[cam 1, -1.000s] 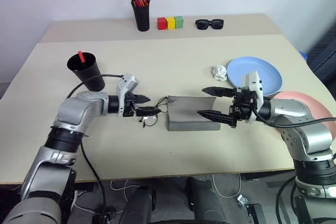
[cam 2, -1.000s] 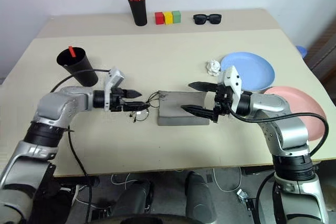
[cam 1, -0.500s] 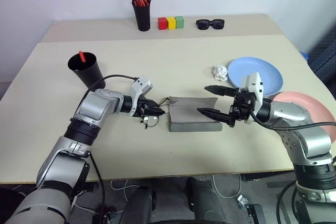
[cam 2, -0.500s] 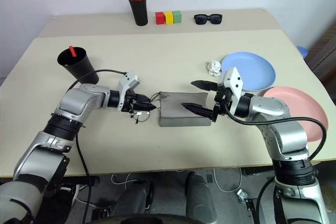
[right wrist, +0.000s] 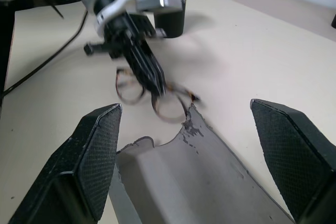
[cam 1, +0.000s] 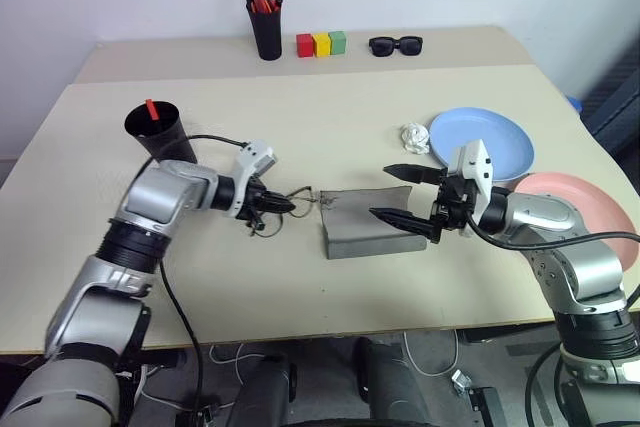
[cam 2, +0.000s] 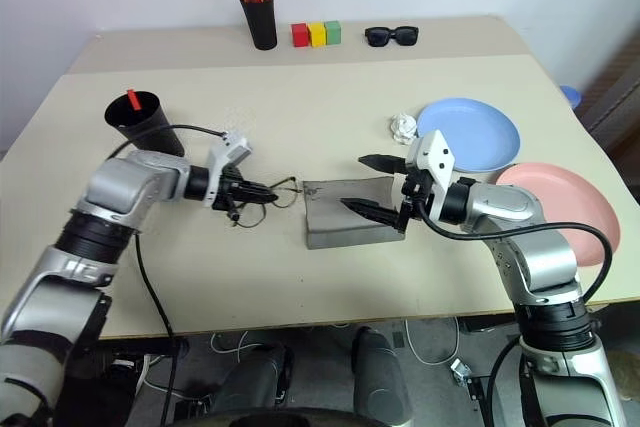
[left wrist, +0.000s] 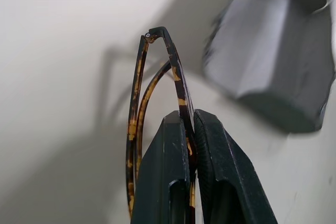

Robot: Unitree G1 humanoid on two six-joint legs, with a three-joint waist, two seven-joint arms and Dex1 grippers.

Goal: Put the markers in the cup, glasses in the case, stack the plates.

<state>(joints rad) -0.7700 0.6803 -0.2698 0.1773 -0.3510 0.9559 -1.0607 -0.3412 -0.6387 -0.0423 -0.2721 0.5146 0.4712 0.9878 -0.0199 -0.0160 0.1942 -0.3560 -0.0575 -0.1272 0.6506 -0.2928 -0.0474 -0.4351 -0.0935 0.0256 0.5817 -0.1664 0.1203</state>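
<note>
From the head, the left gripper [cam 1: 284,206] is pinched on the thin-framed glasses [cam 1: 272,217], just beside the grey case [cam 1: 370,222] on the table [cam 1: 300,127]. The right gripper [cam 1: 405,194] hangs spread over the case's far end. The black cup [cam 1: 160,131] holds a red-topped marker [cam 1: 151,108]; blue plate [cam 1: 490,142] and pink plate [cam 1: 590,209] lie side by side. No writing is legible.

In the left wrist view, the fingers [left wrist: 163,182] clamp the mottled frame.

In the right wrist view, the spread fingers [right wrist: 97,156] flank the case.
</note>
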